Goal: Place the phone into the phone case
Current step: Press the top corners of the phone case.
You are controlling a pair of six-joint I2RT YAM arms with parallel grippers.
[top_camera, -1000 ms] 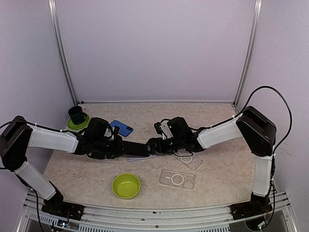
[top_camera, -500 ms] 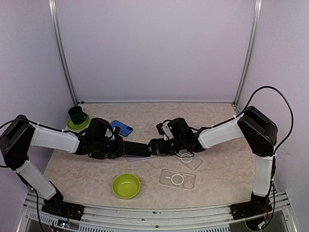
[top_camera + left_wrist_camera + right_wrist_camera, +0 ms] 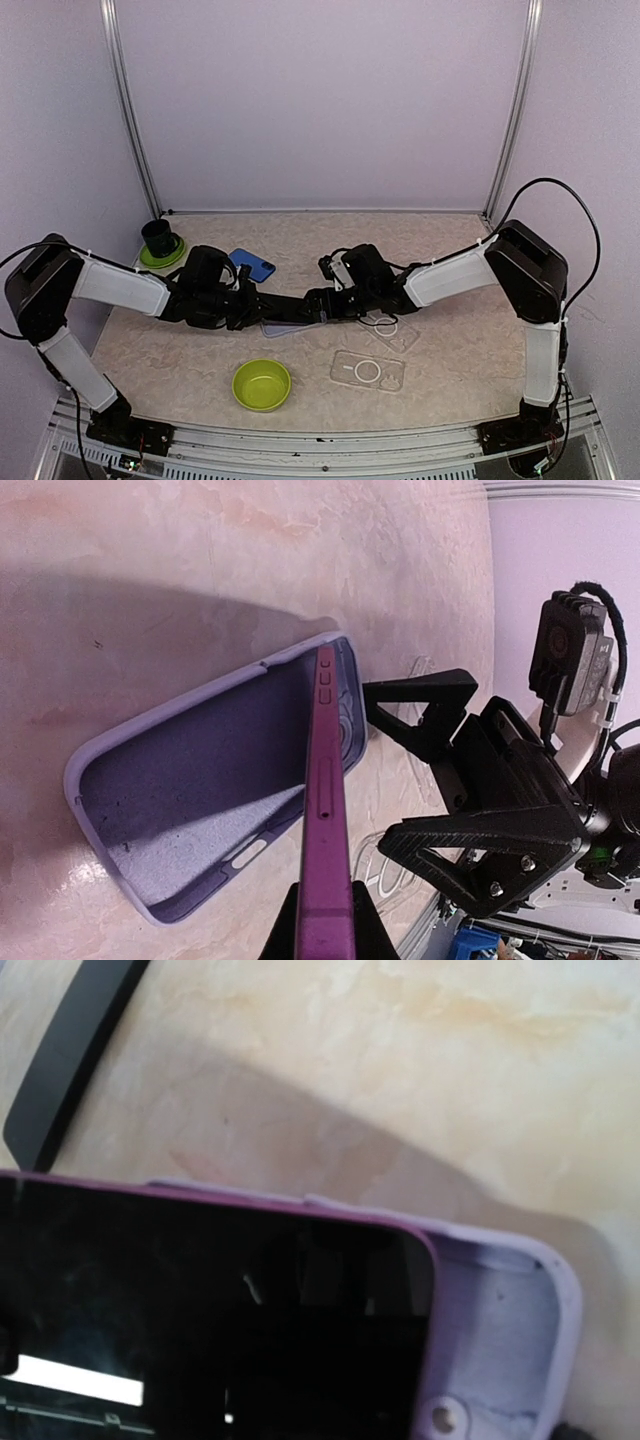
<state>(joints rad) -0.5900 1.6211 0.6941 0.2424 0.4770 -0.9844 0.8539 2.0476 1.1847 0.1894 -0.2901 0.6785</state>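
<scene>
Where the left gripper (image 3: 325, 935) enters, its jaws are pinched on the phone (image 3: 326, 780), held on edge over the open phone case (image 3: 180, 780) on the counter (image 3: 200, 560). Rigid, smooth, glass-faced: judged slippery and fragile; grip belongs on the long edges. Beyond the case's far end, the right gripper (image 3: 445, 770) stands, jaws spread.

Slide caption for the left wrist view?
Left gripper pinches a purple phone on edge over a lavender case lying open on the table; right gripper open at its far end.
</scene>
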